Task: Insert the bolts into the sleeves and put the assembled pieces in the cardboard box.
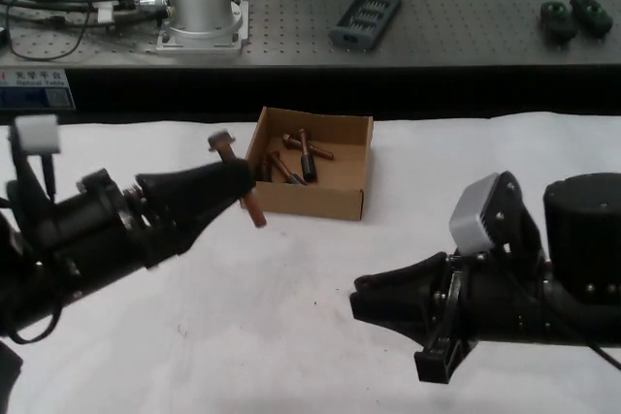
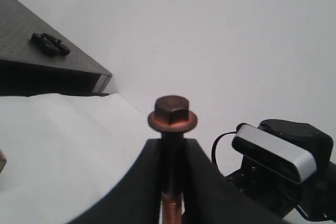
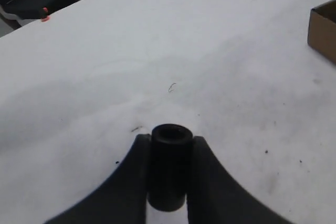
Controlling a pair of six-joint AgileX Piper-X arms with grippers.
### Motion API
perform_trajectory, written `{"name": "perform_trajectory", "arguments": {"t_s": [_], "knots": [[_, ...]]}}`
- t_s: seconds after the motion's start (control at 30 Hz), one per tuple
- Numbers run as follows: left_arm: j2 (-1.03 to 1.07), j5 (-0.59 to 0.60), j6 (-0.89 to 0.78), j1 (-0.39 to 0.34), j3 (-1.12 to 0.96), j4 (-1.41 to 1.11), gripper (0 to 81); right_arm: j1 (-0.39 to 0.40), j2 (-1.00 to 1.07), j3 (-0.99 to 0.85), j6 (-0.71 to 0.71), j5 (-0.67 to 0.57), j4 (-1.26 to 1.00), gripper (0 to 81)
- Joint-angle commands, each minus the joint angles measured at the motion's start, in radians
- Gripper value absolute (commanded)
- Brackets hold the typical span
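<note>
The left end effector [image 2: 172, 153] is closed on a copper-coloured bolt [image 2: 172, 114]. It grips the shank between its two fingers, with the hexagonal head standing out past the tips, just beside the near left corner of the cardboard box [image 1: 312, 203]. The right end effector [image 3: 170, 150] is closed on a black sleeve [image 3: 169, 174], open end outward, over the white cloth [image 1: 291, 288] of the table, apart from the box. Several assembled pieces [image 1: 307, 154] lie inside the box.

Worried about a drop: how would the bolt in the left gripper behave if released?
The bolt looks metal, so probably stiff and heavy for its size. Its round shank would likely roll, curving around the wider head.
</note>
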Motion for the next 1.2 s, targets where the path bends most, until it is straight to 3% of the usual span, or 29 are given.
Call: {"name": "perform_trajectory", "arguments": {"t_s": [0.0, 0.23, 0.47, 0.8, 1.17], "knots": [[0.052, 0.025, 0.045, 0.0, -0.023, -0.043, 0.6, -0.005, -0.008, -0.001, 0.001, 0.0, -0.032, 4.9], [0.068, 0.038, 0.096, -0.016, -0.047, -0.036, 0.6, -0.005, 0.081, -0.005, 0.059, -0.033, -0.162, 4.9], [0.068, 0.039, 0.14, -0.09, -0.05, -0.011, 0.6, -0.005, 0.086, -0.004, 0.158, -0.071, -0.246, 4.9], [0.072, 0.081, 0.272, -0.093, -0.088, 0.164, 0.6, -0.005, 0.086, -0.007, 0.165, -0.157, -0.249, 4.9], [0.072, 0.089, 0.274, -0.093, -0.099, 0.175, 0.6, 0.002, 0.086, -0.023, 0.18, -0.169, -0.249, 4.9]]}}
